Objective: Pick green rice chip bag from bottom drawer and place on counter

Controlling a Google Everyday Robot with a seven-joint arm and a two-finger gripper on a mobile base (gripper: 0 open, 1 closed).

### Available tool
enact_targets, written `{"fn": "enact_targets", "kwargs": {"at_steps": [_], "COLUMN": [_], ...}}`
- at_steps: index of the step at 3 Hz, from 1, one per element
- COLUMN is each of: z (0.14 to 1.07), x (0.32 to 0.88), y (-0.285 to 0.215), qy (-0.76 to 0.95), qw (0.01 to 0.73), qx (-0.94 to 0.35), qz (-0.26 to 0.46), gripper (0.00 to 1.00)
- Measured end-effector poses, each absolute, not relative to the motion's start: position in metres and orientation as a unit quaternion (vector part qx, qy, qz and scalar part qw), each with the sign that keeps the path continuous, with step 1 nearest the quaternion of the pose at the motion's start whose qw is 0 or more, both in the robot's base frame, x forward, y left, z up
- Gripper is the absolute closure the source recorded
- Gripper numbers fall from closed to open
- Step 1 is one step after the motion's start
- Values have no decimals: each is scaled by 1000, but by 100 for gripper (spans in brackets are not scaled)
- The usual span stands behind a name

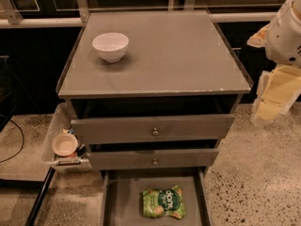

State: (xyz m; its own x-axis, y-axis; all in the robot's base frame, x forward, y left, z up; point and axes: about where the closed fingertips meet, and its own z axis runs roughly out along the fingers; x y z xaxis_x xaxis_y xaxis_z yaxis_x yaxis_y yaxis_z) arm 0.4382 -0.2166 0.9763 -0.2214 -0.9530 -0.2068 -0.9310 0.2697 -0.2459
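Observation:
The green rice chip bag (163, 203) lies flat on the grey floor of the bottom drawer (123, 201), which is pulled out at the foot of the cabinet. The counter (178, 51) is the flat grey cabinet top above it. My gripper (275, 93), white with pale yellow parts, hangs at the right edge of the view, beside the counter's right front corner. It is well above and to the right of the bag and holds nothing that I can see.
A white bowl (110, 46) stands on the counter's left rear part. Two knobbed grey drawers (154, 129) sit slightly open above the bottom drawer. A clear bin (61, 140) with a small bowl and odds stands left of the cabinet. Speckled floor lies around.

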Motion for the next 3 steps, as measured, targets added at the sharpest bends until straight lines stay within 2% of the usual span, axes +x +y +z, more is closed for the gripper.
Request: {"fn": "enact_targets", "kwargs": {"at_steps": [1,3], "z": [971,873], "x": [439,425], "y": [-217,-230], "qy": [778,778], "qw": [161,146], "qx": [-607,-610], "qz": [-32,14], "gripper": [0,0]}}
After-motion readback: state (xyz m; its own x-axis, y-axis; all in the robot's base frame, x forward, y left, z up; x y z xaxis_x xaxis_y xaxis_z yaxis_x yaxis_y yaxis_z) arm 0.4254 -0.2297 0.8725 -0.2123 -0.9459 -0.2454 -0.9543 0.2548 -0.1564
